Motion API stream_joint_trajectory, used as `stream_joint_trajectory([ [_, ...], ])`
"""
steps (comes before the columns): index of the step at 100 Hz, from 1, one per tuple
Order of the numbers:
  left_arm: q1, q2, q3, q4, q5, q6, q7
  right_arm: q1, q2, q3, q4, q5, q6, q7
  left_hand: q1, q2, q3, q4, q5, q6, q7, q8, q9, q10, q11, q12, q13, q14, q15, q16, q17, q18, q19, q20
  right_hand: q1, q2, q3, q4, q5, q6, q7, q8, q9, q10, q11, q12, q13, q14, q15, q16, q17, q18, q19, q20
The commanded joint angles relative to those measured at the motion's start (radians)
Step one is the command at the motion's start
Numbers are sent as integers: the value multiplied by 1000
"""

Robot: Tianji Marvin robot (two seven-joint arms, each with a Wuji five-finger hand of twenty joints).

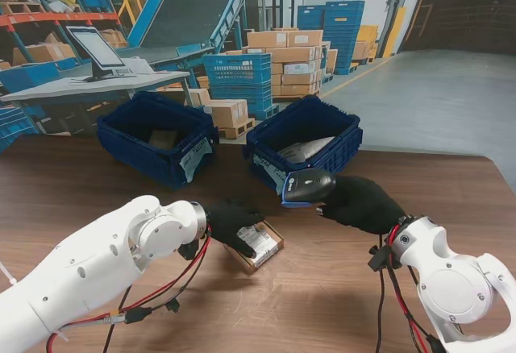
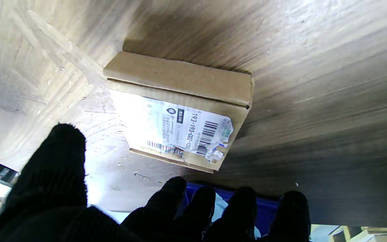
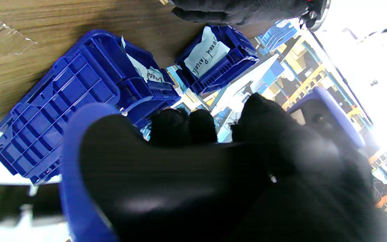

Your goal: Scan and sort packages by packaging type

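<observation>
Cardboard box [image 1: 258, 244], one, lay on table [image 1: 339, 288], label reading 193-193-002-150; left hand [image 1: 230, 222] hovered spread over it. Right hand [image 1: 359, 202] gripped scanner [image 1: 306, 185]. Two blue bins [image 1: 157, 137]; one tagged "Boxed Parcels".

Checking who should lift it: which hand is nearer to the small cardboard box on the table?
Left. The left hand is right at the cardboard box, fingers apart at its left edge. The right hand holds the scanner off to its right, farther from me.
</observation>
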Motion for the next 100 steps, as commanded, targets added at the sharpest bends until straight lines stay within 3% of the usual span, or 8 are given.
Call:
stream_joint_trajectory([
  [1, 22, -1, -14, -35, -12, 36, -30, -3, -6, 2, -12, -3, -2, 10, 14, 37, -44, -4, 25, 45, 3, 2, 25, 33, -4, 4, -2, 28, -6, 8, -12, 27, -32, 13, 103, 85, 86, -8, 67, -69, 30, 18, 16, 28, -7, 5, 3, 10, 3, 0, -3, 0, 9, 4],
  [31, 91, 4, -53, -139, -18, 234, -70, -8, -8, 6, -13, -3, -16, -2, 15, 84, -94, 2, 78, 107, 18, 6, 71, 93, 2, 11, 29, 86, 7, 21, -5, 52, -17, 19, 104, 85, 86, -8, 68, -69, 31, 18, 17, 28, -7, 5, 3, 8, 3, 0, -3, 1, 9, 4],
  [61, 64, 19, 16, -177, -43, 360, -138, -21, -10, 17, -23, -3, -20, -11, 18, 133, -124, 11, 91, 139, 20, 6, 90, 131, 7, 17, 71, 130, 29, 35, 5, 73, 24, 26, 103, 86, 86, -9, 68, -69, 30, 18, 17, 29, -7, 5, 3, 8, 2, 0, -3, 1, 9, 4],
  [77, 35, 27, 60, -168, -62, 365, -164, -28, -10, 22, -26, -1, -19, -12, 25, 144, -135, 14, 94, 136, 19, 6, 101, 131, 8, 21, 99, 148, 44, 41, 10, 83, 55, 25, 104, 85, 86, -8, 68, -69, 30, 18, 17, 28, -8, 5, 4, 7, 2, 0, -3, 0, 9, 4],
  [100, -18, 31, 117, -119, -43, 312, -172, -32, -9, 30, -30, 3, -15, -4, 30, 153, -138, 18, 55, 107, 10, 6, 67, 101, 2, 26, 53, 118, 27, 35, -20, 65, 62, 9, 104, 85, 87, -8, 67, -69, 30, 18, 17, 29, -8, 5, 3, 8, 2, 0, -3, 0, 9, 4],
])
